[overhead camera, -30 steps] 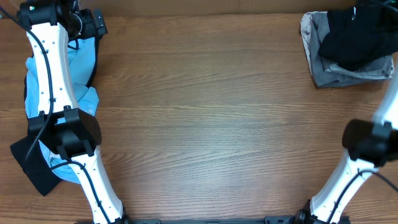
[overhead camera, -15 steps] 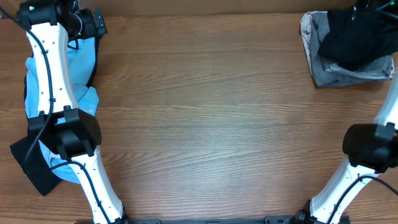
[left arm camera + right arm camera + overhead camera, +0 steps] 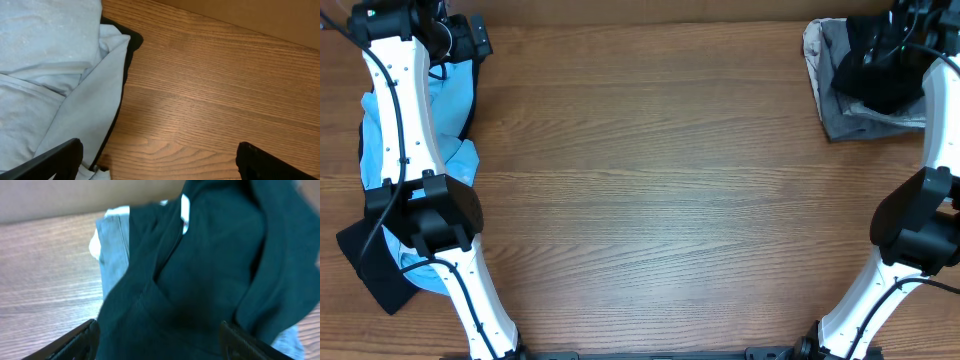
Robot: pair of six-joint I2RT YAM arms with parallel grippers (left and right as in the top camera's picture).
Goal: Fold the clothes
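The right arm now stretches up over the far right corner, where a second ago its elbow and part of its forearm showed at the edge of the overhead view. It lies across the right side of the pile of clothes and hides part of the black T-shirt. The right gripper now hangs over that shirt, fingers apart.

A wooden table is filling the overhead view, its brown grain running from 9 to 3 o'clock. A plain tan board is standing along its edge at 12 o'clock. In the left wrist view the board is showing at 1 o'clock, beyond the wood. In the right wrist view it is showing at 11 o'clock, slightly blurred.
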